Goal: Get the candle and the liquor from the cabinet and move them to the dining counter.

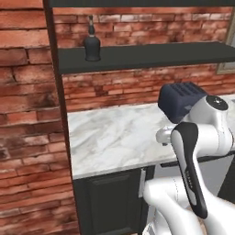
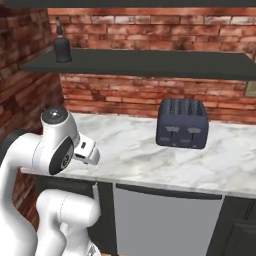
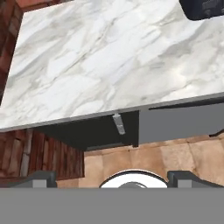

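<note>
You're at fetch step, nothing picked. Claw [image 3: 112, 177] spread wide, empty, hanging off worktop [image 1: 114, 133] front edge. Liquor [image 1: 92, 44] upright on cabinet [image 1: 151, 55] shelf, 11 o'clock in left base view. Candle unseen. Next: raise arm, reach liquor body, mind toaster [image 2: 182, 123].

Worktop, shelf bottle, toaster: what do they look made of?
Worktop: polished marble look, white with grey veins. Bottle on the shelf: black, faintly glossy, likely glass; could be ceramic. Toaster: dark navy casing, matte, probably painted metal or plastic.
</note>
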You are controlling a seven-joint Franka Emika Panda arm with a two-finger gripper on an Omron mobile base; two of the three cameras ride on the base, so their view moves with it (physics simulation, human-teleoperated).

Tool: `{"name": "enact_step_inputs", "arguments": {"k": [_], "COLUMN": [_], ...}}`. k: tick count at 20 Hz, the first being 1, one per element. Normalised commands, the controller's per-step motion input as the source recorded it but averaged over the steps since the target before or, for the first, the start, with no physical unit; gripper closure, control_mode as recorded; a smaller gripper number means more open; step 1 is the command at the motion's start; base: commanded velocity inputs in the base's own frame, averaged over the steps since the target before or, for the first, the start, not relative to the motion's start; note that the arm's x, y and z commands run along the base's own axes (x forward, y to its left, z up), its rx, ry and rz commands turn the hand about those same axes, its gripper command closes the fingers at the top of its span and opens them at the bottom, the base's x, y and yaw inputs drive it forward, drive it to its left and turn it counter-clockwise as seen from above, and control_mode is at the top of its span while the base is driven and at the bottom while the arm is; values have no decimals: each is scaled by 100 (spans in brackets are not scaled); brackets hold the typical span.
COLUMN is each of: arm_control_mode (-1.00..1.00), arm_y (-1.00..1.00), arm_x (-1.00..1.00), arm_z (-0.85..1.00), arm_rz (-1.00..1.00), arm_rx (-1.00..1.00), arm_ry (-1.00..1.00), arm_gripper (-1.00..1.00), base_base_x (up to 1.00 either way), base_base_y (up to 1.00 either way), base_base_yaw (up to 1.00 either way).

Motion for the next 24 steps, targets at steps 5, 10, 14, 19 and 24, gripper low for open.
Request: {"name": "enact_step_inputs", "arguments": {"k": [5, 10, 14, 19, 24], "arm_control_mode": [100, 100, 100, 100, 100], "arm_y": [0, 0, 0, 0, 0], "arm_x": [0, 0, 0, 0, 0], "arm_z": [0, 0, 0, 0, 0], "arm_rz": [0, 0, 0, 0, 0], "arm_rx": [0, 0, 0, 0, 0], "arm_ry": [0, 0, 0, 0, 0], "arm_gripper": [-100, -100, -100, -100, -100], "base_base_x": [53, 58, 29, 3, 0], "base_base_y": [-5, -15, -12, -1, 0], "base_base_yaw": [28, 28, 9, 0, 0]}}
